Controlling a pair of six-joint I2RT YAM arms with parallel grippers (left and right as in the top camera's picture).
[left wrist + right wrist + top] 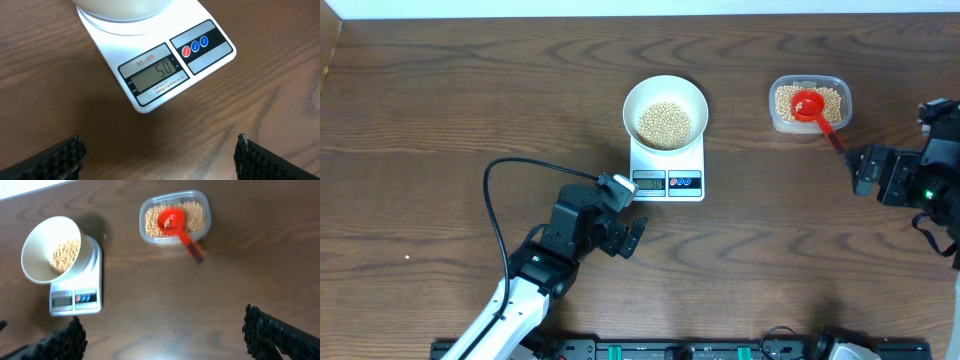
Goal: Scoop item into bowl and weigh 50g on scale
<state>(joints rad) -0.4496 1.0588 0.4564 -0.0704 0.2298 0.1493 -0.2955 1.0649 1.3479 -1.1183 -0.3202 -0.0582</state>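
The white bowl [665, 103] holds beige beans [664, 124] and stands on the white scale [667, 170]. The scale's display [152, 73] reads 50 in the left wrist view, where the bowl [125, 9] sits at the top edge. The right wrist view shows the bowl [47, 250], beans [66, 255] and scale [76, 297] at left. My left gripper [632, 232] is open and empty, just in front of the scale; its fingers [159, 152] frame bare table. My right gripper [860, 170] is open and empty at the right; its fingers [162, 330] span bare table.
A clear plastic tub [810, 104] of beans stands at the back right with a red scoop [812, 108] resting in it, its handle poking over the front rim toward my right gripper. The tub [175, 217] and scoop [174, 224] also show in the right wrist view.
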